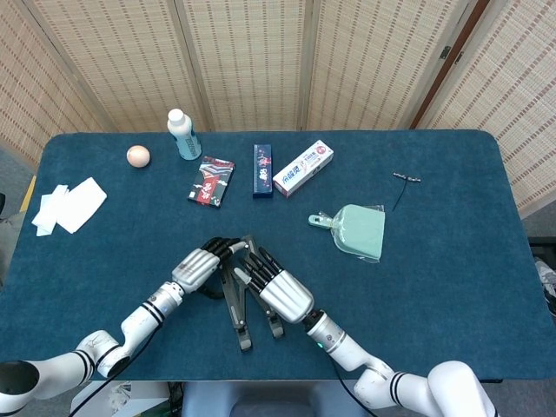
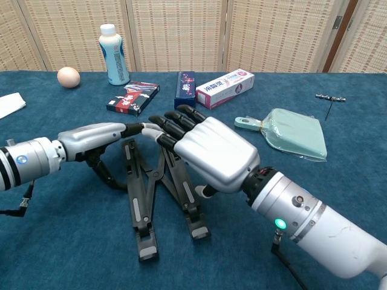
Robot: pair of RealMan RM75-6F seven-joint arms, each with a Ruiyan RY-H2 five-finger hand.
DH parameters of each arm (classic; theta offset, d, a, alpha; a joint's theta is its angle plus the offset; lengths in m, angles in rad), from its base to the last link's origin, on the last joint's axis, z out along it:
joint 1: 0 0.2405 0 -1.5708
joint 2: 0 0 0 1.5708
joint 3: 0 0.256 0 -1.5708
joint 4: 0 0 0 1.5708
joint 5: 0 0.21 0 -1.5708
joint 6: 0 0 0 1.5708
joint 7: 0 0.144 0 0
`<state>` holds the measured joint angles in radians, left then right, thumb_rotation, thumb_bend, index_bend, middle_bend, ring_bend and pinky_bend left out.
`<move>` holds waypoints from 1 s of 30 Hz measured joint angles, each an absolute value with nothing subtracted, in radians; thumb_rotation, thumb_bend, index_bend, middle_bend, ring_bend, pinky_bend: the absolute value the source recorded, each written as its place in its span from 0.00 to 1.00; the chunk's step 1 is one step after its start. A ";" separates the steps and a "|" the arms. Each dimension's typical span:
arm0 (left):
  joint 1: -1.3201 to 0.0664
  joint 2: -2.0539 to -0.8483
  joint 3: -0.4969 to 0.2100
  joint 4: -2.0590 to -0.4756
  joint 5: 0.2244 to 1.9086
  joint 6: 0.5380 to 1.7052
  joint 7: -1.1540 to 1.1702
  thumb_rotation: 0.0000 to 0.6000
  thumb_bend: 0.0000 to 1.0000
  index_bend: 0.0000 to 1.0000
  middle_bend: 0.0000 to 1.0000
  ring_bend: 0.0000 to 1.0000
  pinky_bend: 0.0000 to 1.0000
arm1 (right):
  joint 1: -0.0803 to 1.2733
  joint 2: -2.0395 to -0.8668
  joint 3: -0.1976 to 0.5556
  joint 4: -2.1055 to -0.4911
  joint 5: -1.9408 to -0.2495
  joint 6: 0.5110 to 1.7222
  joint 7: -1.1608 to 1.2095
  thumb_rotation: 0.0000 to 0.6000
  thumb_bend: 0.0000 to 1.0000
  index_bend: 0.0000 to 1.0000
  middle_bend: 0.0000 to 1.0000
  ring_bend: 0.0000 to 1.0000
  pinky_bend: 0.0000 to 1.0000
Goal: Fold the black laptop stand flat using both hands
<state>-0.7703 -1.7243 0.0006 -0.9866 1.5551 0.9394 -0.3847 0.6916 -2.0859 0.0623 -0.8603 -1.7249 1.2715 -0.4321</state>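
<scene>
Black laptop stand (image 2: 145, 199) lies on the blue table (image 1: 452, 287) near the front edge, its two legs in a narrow V. Left hand (image 2: 100, 136) holds fingers extended across the far end of the left leg, right hand (image 2: 208, 151) flat over the right leg; neither visibly grips it. Green dustpan (image 1: 360, 230) well apart to the right.

laptop stand (image 2: 142, 202): black, hinged bars
state: partly folded, bars in a narrow V
place: flat on blue tabletop (image 2: 72, 241), near front edge
</scene>
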 measured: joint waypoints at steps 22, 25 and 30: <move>-0.763 -1.639 -0.019 -1.052 1.530 0.961 -0.315 1.00 0.11 0.00 0.03 0.03 0.05 | 0.704 -1.953 0.038 -1.060 -1.726 1.240 -0.450 1.00 0.01 0.00 0.00 0.00 0.00; -0.748 -1.612 -0.026 -1.071 1.517 0.978 -0.309 1.00 0.11 0.00 0.03 0.03 0.05 | 0.718 -1.871 0.030 -1.167 -1.726 1.196 -0.440 1.00 0.01 0.00 0.00 0.00 0.00; -0.715 -1.557 -0.034 -1.105 1.484 0.997 -0.286 1.00 0.11 0.00 0.03 0.03 0.05 | 0.787 -1.691 0.032 -1.375 -1.712 1.036 -0.402 1.00 0.02 0.00 0.00 0.00 0.00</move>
